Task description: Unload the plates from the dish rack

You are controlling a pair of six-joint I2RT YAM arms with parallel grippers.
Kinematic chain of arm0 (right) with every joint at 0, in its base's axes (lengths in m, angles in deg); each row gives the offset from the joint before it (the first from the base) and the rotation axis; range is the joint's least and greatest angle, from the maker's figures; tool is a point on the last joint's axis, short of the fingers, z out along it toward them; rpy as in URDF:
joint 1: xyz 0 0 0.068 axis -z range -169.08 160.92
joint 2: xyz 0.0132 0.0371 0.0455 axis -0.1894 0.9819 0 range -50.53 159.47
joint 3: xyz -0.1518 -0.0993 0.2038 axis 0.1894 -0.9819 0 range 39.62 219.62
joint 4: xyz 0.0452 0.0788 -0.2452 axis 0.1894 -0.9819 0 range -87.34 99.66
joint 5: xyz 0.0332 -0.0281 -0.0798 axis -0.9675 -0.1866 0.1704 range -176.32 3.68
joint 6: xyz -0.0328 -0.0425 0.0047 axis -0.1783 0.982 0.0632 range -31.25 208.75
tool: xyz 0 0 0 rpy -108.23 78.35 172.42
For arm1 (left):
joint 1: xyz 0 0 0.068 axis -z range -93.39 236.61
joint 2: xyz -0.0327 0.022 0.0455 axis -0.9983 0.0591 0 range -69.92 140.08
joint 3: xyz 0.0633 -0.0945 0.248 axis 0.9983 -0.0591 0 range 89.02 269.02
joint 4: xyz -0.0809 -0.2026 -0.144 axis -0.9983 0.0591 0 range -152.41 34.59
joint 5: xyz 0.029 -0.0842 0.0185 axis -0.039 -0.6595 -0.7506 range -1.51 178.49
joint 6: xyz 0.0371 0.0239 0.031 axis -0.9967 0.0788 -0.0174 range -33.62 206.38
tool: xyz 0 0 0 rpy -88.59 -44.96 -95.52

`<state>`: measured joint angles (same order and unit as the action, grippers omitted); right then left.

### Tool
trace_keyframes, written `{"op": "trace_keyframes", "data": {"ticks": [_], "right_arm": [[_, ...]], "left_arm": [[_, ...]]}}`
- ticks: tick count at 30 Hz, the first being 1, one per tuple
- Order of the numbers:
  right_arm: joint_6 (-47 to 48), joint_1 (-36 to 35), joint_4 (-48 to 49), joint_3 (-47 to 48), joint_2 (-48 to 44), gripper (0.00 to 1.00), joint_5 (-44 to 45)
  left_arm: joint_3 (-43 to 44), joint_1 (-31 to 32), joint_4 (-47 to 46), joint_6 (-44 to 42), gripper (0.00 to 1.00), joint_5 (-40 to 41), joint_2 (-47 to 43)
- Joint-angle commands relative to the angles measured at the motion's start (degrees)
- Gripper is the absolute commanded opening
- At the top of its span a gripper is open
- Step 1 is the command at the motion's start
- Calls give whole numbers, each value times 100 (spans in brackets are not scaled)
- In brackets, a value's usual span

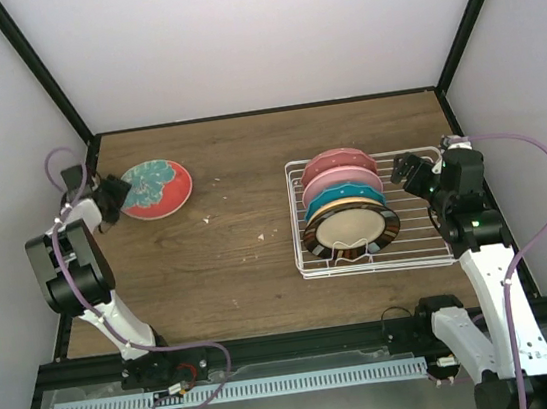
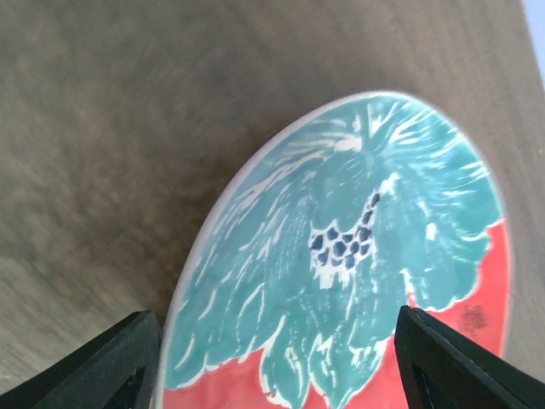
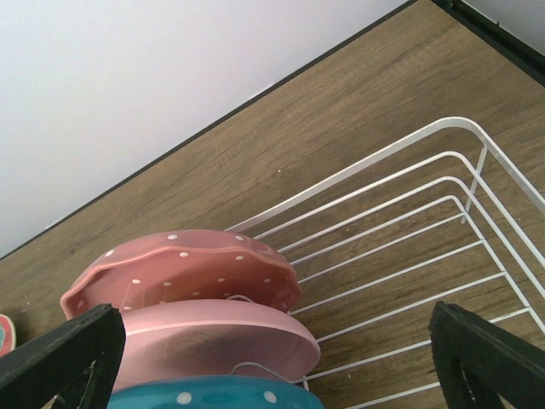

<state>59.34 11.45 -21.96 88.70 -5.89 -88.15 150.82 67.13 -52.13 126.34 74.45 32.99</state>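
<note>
Red plate (image 2: pixel 341 273), teal brushed leaf pattern, lying flat

Brown wood-grain tabletop (image 1: pixel 237 159) looks matt; round red-and-teal glazed plate (image 2: pixel 358 256) shines glossy; white wire dish rack (image 1: pixel 419 238) is smooth coated metal.

Brown wooden table (image 1: pixel 241 264) with few pale specks (image 1: pixel 261 236), white walls (image 1: pixel 251 36) behind.

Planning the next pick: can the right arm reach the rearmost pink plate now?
Probably yes: the open right hand hovers beside the rearmost pink plate, only bare rack wires between.
</note>
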Motion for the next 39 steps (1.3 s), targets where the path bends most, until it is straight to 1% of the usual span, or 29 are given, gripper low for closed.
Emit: {"op": "trace_keyframes", "data": {"ticks": [1,3,6,8,9,12,15,19,23,26,29,32,39], "right_arm": [[19,-62,1,200,-93,100,83],[-11,-67,94,166,-64,100,26],[-43,-61,174,171,-4,100,-59],[-39,-62,185,177,7,100,-72],[-39,-62,189,179,-5,100,-76],[-34,-62,130,179,-85,100,-45],[-10,-67,15,175,-248,100,56],[30,-62,-70,116,-408,100,104],[20,-62,-116,102,-458,100,52],[27,-62,-133,97,-501,100,34],[36,-62,-194,97,-563,100,33],[40,-63,-276,77,-661,100,57],[40,-62,-429,111,-812,100,121]], "left_arm": [[1299,397,-534,-599,77,-768,-242],[1874,881,-541,-1092,79,-1020,-317],[2369,1852,-562,-1999,79,-1527,-498],[2438,2576,-529,-2581,81,-1698,-650],[2383,2875,-548,-2731,81,-1698,-737],[2094,3475,-593,-2815,82,-1809,-897],[1884,3868,-463,-3200,82,-2027,-1079],[1926,4332,235,-4369,82,-2613,-1249],[1969,4924,1025,-5687,81,-2567,-1366],[2008,5312,1398,-6349,77,-2456,-1383],[2012,5670,1663,-6803,74,-2371,-1428],[1948,5973,1830,-7140,73,-2278,-1458],[1989,6409,1827,-7279,72,-2149,-1227]]}}
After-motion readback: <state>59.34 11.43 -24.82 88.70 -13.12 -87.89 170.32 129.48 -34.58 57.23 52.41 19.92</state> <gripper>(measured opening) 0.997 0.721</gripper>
